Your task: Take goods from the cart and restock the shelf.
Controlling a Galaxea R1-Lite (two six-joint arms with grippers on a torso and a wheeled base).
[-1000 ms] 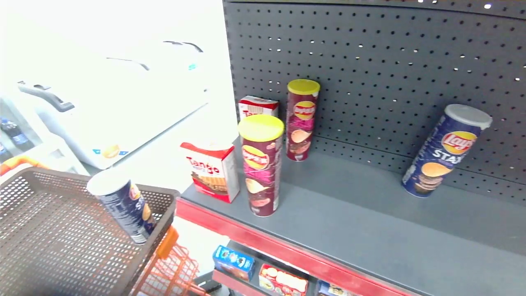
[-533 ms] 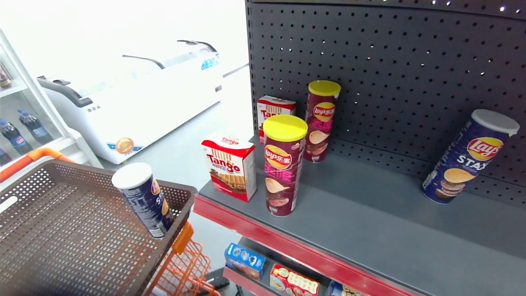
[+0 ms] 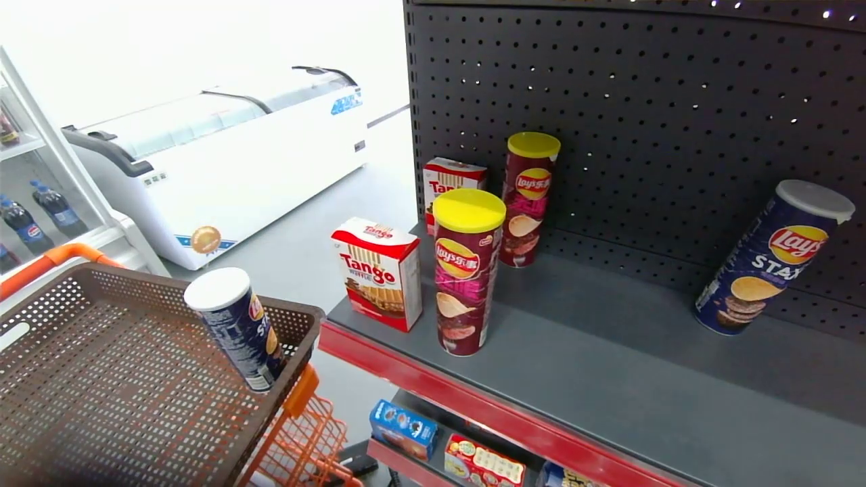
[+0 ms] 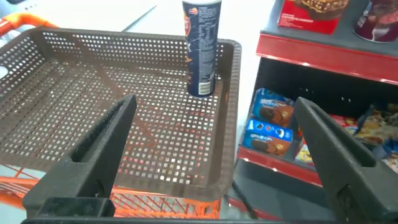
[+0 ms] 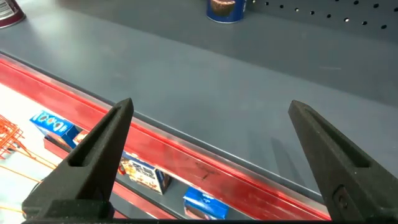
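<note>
At the far left a glass-fronted cooler (image 3: 27,203) holds dark drink bottles, and a white chest freezer (image 3: 223,169) sits on the floor behind. In front of them is the cart's brown perforated basket (image 3: 101,379) with its orange handle (image 3: 54,256). One blue chip can (image 3: 237,328) with a white lid stands on end in the basket's corner nearest the shelf. The left gripper (image 4: 214,106) hangs above the basket with its two dark fingers spread wide apart, holding nothing, and the blue can shows between them farther off. Next comes the grey shelf (image 3: 609,358) with its red front edge, backed by a black pegboard (image 3: 643,115). At its left end a red-and-white wafer box (image 3: 379,270) stands near the front, with a second wafer box (image 3: 452,179) behind it against the pegboard. Just beside the front box is a maroon chip can (image 3: 465,270) with a yellow lid, and another maroon can (image 3: 531,196) stands behind it at the pegboard. The right gripper (image 5: 211,107) hovers over the shelf's front edge, its fingers likewise spread and empty. Well apart, at the right, a second blue can (image 3: 771,257) stands by the pegboard; whether it leans on it I cannot tell. Below the red edge, a lower shelf carries small snack packs (image 3: 402,427).
</note>
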